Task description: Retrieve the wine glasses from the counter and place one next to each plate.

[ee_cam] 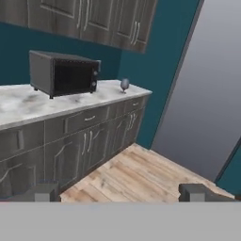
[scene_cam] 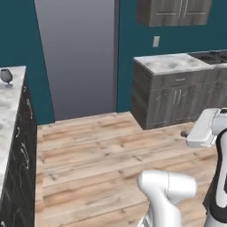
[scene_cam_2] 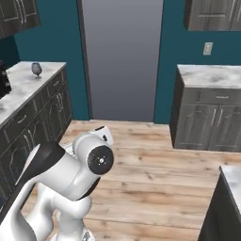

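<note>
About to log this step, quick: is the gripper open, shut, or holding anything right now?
Gripper: open, jaws spread wide, holding nothing; it faces the counter where a wine glass stands, far off.

in the hand view the gripper (ee_cam: 120,193) stands with jaws wide apart over bare wood floor (ee_cam: 141,176), nothing between them and the counter (ee_cam: 56,106) at 10 o'clock. on that counter a microwave (ee_cam: 63,73) blocks the middle stretch; the wine glass (ee_cam: 124,84) stands apart from it near the far corner at 12 o'clock, with clear marble around it. wall cabinets (ee_cam: 94,19) hang low overhead. open floor runs toward the grey doorway (ee_cam: 207,94) at 2 o'clock.
</note>
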